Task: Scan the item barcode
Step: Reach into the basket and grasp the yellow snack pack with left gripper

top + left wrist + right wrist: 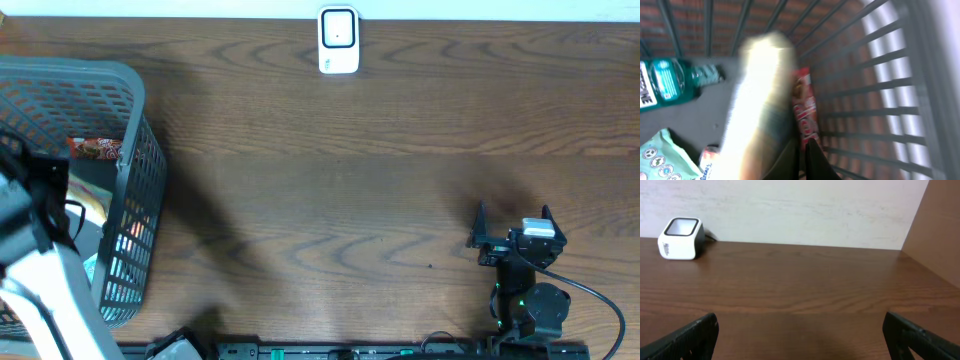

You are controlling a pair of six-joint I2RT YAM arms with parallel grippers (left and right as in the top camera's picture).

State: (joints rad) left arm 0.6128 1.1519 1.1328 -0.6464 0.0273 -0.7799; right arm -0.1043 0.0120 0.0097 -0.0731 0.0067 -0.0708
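Dark wood-grain table (330, 200) runs back to a white wall. Nearest, on the right, the right gripper (513, 228) hovers over bare wood, black jaws spread wide with nothing between them. At the near left, the left gripper (805, 156) is down inside a grey slatted plastic basket (135, 110), jaws closed together; whether they pinch anything cannot be told. Just past its tips a red printed snack packet (804, 107) lies against the basket wall, with a blurred pale long package (760, 105) beside it. A pale green patterned pouch (662, 152) and a teal mouthwash bottle (667, 85) lie to the side. At the table's far edge stands a small white box-shaped barcode scanner (338, 40).
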